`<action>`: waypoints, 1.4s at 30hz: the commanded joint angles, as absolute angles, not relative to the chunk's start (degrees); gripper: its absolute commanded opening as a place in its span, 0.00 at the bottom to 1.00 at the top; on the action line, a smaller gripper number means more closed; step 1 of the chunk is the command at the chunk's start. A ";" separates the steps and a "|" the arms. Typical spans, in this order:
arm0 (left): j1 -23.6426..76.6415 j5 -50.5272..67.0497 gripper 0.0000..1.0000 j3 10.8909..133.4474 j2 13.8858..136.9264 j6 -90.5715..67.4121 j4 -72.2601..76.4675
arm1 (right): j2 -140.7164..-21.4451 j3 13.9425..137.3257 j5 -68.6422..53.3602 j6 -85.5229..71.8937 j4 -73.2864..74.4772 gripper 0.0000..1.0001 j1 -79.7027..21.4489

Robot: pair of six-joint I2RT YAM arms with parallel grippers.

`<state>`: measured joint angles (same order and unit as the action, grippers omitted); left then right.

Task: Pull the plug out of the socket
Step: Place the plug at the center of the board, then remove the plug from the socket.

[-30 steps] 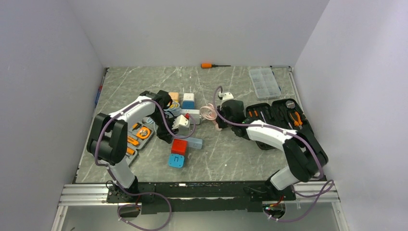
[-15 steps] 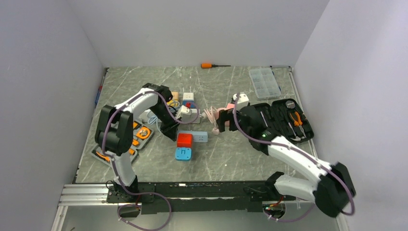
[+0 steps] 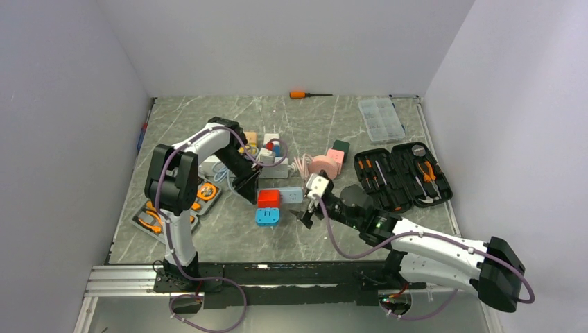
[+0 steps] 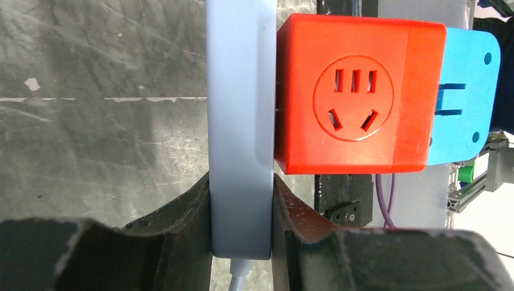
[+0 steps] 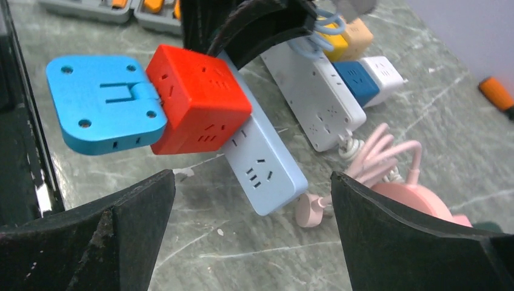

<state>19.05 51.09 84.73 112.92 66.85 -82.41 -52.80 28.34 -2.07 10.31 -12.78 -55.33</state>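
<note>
The left wrist view shows the left end effector (image 4: 240, 200) closed on the light-blue power strip (image 4: 239, 109), one finger pressed against each long side. A red cube adapter (image 4: 357, 91) sits against the strip at 3 o'clock, with a flat blue adapter (image 4: 468, 100) beyond it.

Only the other two views show the socket (image 5: 315, 100). It lies flat on the surface at 12 o'clock from the red cube, with small cubes (image 5: 359, 82) at its far end and a pink coiled cord (image 5: 382, 154) at its near end.

The right wrist view shows the right end effector (image 5: 251, 179) spread wide and empty, at 5 o'clock from the light-blue strip.
</note>
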 commanded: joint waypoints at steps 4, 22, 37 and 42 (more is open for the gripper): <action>19.33 60.22 0.00 81.74 109.18 68.94 -90.39 | -59.75 28.58 -1.45 25.70 -21.52 1.00 -62.84; 19.42 60.91 0.00 78.16 108.10 71.98 -90.41 | -73.38 32.64 3.60 37.17 -32.80 1.00 -70.30; 19.52 60.04 0.00 79.01 108.61 70.78 -90.42 | -83.48 35.06 7.82 46.45 -39.02 0.77 -74.82; 19.47 59.72 0.00 79.69 109.77 70.04 -90.36 | -82.50 35.36 9.06 46.53 -38.92 0.33 -75.04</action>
<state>19.05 53.71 78.61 110.78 70.87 -83.74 -83.11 33.06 7.64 45.45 -35.68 -74.39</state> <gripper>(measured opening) 0.361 0.638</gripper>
